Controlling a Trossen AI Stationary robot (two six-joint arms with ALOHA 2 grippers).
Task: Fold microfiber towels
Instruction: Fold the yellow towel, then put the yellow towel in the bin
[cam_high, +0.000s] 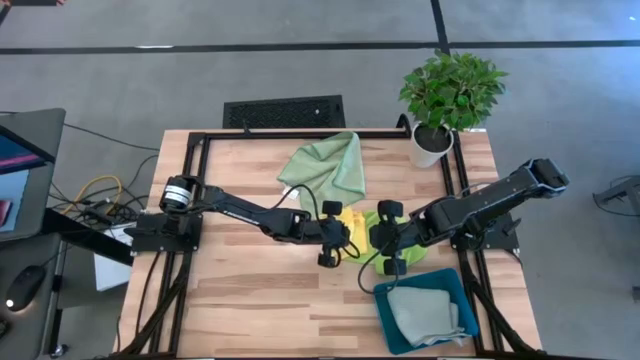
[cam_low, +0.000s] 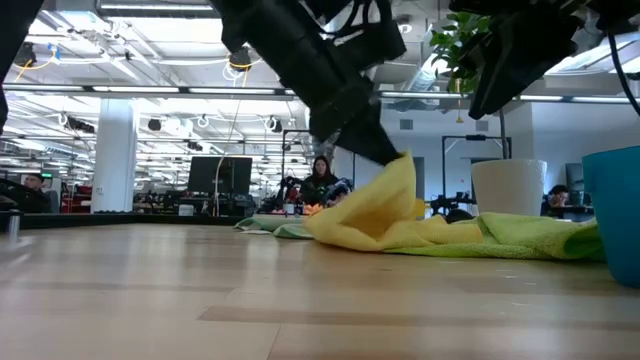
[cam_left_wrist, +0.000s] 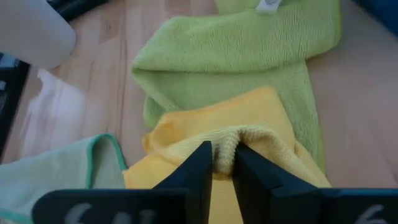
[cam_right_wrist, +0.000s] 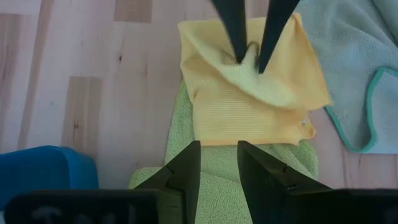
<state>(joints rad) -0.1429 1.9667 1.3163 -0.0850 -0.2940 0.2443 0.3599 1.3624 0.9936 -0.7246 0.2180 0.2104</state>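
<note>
A bright yellow towel (cam_right_wrist: 249, 93) lies partly on a lime green towel (cam_left_wrist: 236, 56) at the table's middle. My left gripper (cam_left_wrist: 225, 163) is shut on a raised fold of the yellow towel; it also shows in the high view (cam_high: 345, 240) and the low view (cam_low: 375, 145). My right gripper (cam_right_wrist: 219, 165) (cam_high: 385, 245) is open and empty, hovering above the lime green towel, just right of the left gripper. A sage green towel (cam_high: 325, 168) lies spread at the far middle. A grey-blue towel (cam_high: 430, 315) lies in the teal tray (cam_high: 385, 330). My left gripper pinches a bunched fold of the yellow towel (cam_left_wrist: 227, 146) between its two fingers, slanting down from the table's left. The fold stands up as a peak (cam_low: 400, 170) under the fingers. The rest of the towel slopes down slack onto the table and the lime green towel.
A potted plant in a white pot (cam_high: 432, 140) stands at the far right corner. The teal tray stands at the near right, close to my right arm. Bare wood (cam_high: 250, 290) lies at the near left. A black frame (cam_high: 190, 150) runs around the table.
</note>
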